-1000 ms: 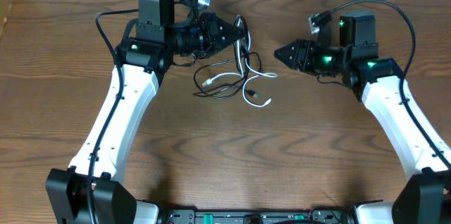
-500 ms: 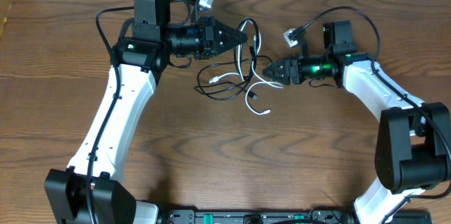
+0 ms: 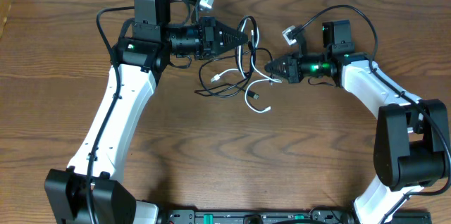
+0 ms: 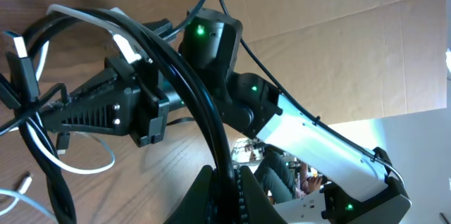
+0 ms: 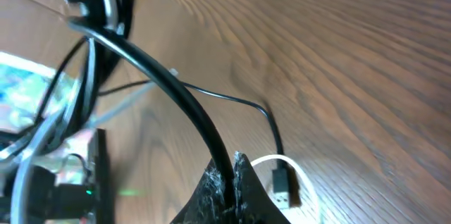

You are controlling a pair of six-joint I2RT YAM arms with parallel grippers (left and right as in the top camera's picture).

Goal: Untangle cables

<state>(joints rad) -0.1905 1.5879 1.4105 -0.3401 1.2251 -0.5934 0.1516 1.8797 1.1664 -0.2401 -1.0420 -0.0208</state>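
The black cable [image 3: 220, 95] and the white cable [image 3: 259, 109] lie tangled together on the wooden table between my two arms. My left gripper [image 3: 248, 38] is shut on a raised loop of the black cable [image 4: 190, 76], which runs straight down between its jaws [image 4: 229, 182]. From the right, my right gripper [image 3: 268, 69] is shut on another stretch of the black cable [image 5: 176, 90], pinched at its fingertips [image 5: 230, 175]. A white cable loop [image 5: 278, 158] and a black plug [image 5: 282, 182] lie on the table just beside those tips. The two grippers are close together, facing each other.
The wooden table [image 3: 225, 160] extends toward the front. Thicker black arm wires [image 3: 359, 13] loop over each wrist, at the left arm [image 3: 106, 20] and the right arm. A cardboard wall [image 4: 338, 48] stands at the right side of the table.
My right arm reached left into the tangle and its jaws shut on the black cable. The left gripper has held its loop with little movement.
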